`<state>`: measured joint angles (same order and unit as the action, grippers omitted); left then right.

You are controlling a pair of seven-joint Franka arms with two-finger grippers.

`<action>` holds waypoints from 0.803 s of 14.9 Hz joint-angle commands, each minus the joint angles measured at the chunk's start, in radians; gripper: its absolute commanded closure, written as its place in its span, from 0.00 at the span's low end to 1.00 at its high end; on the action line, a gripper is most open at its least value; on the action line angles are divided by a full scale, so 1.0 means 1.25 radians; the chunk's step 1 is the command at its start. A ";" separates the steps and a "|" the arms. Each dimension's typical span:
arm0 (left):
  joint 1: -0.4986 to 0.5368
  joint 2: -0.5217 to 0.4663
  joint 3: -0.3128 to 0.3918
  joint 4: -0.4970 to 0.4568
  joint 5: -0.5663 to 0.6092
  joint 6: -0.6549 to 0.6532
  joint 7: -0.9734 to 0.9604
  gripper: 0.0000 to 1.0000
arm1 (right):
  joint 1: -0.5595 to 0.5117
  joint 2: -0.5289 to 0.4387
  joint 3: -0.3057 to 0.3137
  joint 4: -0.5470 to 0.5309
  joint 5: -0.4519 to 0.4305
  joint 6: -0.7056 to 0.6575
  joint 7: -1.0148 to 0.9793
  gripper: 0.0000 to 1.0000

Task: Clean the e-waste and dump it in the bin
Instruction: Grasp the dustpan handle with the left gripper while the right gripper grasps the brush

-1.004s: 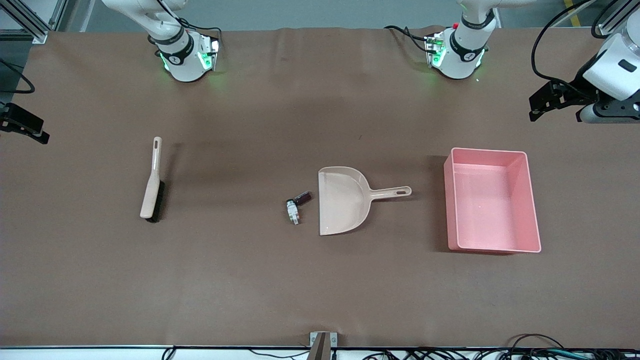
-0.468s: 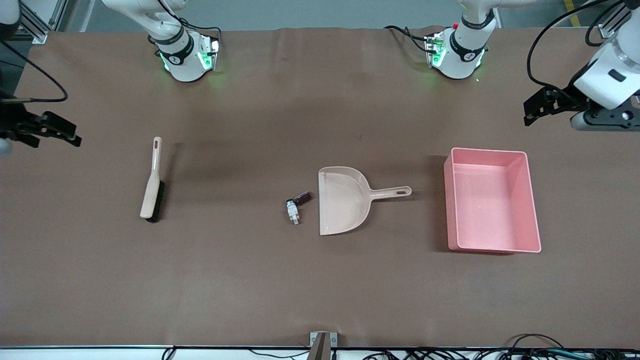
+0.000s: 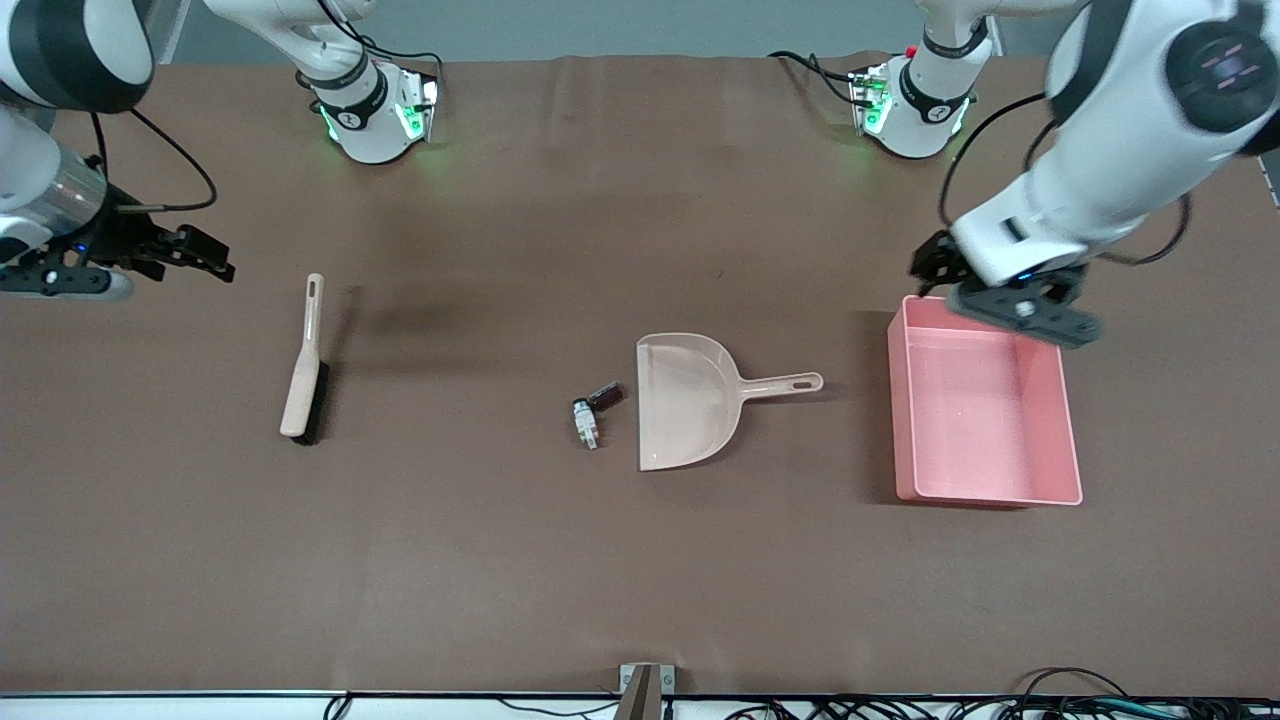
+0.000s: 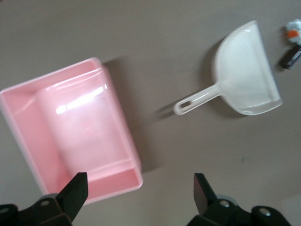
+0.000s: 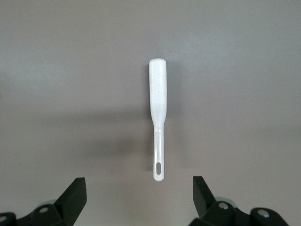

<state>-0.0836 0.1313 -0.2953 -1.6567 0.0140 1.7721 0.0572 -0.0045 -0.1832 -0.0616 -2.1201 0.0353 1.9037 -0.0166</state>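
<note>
The e-waste lies mid-table beside the dustpan's mouth: a dark stubby cylinder (image 3: pixel 607 396) and a whitish block (image 3: pixel 587 424) with green and orange bits. Both show in the left wrist view, the cylinder (image 4: pixel 290 57) and the block (image 4: pixel 294 32). The pink bin (image 3: pixel 985 400) stands empty toward the left arm's end and shows in the left wrist view (image 4: pixel 70 136). My left gripper (image 3: pixel 932 265) is open and empty in the air over the bin's corner (image 4: pixel 141 193). My right gripper (image 3: pixel 205 256) is open and empty in the air beside the brush handle (image 5: pixel 139 195).
A beige dustpan (image 3: pixel 685 400) lies between the e-waste and the bin, handle toward the bin; it shows in the left wrist view (image 4: pixel 244 84). A beige brush (image 3: pixel 303 370) with dark bristles lies toward the right arm's end (image 5: pixel 158 103).
Both arms have swung in from the table's ends. The left gripper came over the bin's corner. The right gripper came toward the brush handle. Nothing on the table moved.
</note>
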 commanded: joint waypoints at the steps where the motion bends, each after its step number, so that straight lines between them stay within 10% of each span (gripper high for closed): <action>1: -0.002 0.074 -0.062 0.009 0.005 0.077 0.018 0.03 | 0.000 -0.029 0.003 -0.082 0.010 0.078 0.013 0.00; 12: -0.053 0.232 -0.128 -0.124 0.125 0.364 0.334 0.20 | 0.010 -0.020 0.003 -0.299 0.010 0.330 0.012 0.00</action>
<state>-0.1596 0.4071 -0.4486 -1.7940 0.1495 2.1901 0.3666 0.0032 -0.1824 -0.0578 -2.4296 0.0357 2.2551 -0.0122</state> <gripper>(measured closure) 0.176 0.000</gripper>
